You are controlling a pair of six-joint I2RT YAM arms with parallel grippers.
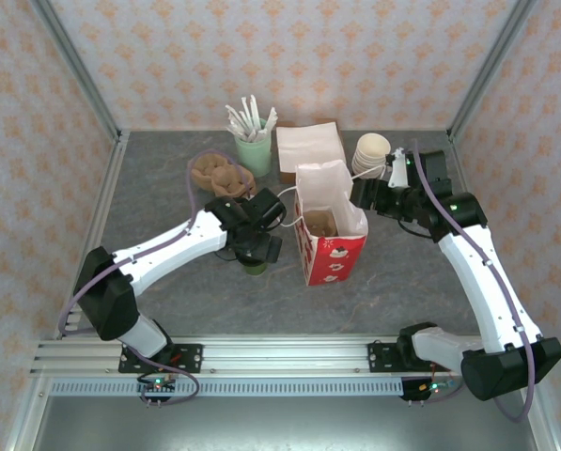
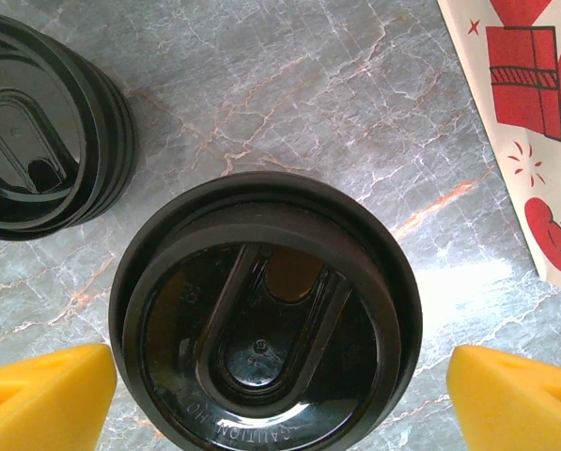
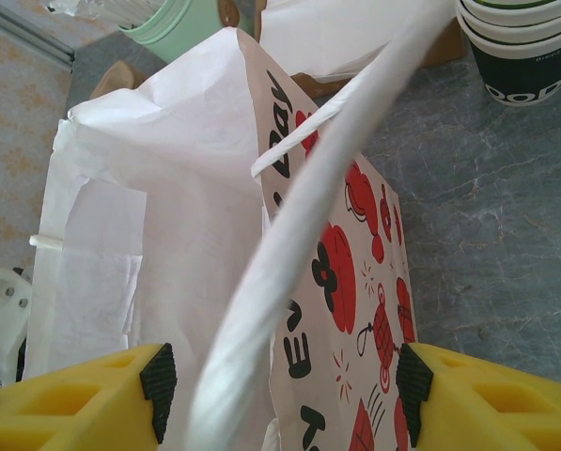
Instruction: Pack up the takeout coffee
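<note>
The takeout coffee (image 2: 266, 315), a dark-green cup under a round black lid, stands on the grey table left of the red-and-white bag (image 1: 327, 235). In the top view a sliver of the green cup (image 1: 255, 267) peeks out below my left gripper (image 1: 259, 246). That gripper (image 2: 280, 399) hangs open right above the lid, its yellow fingers (image 2: 45, 395) on either side and apart from it. My right gripper (image 3: 280, 385) is open at the bag's right rim. The bag's white handle (image 3: 289, 244) and printed wall (image 3: 355, 310) run between its wide-apart fingers.
A stack of black lids (image 2: 45, 122) sits close to the coffee. At the back stand a mint cup with white sticks (image 1: 252, 146), napkins (image 1: 308, 146), lidless cups (image 1: 372, 150) and a brown carrier (image 1: 219, 174). Something brown (image 1: 318, 224) lies inside the bag.
</note>
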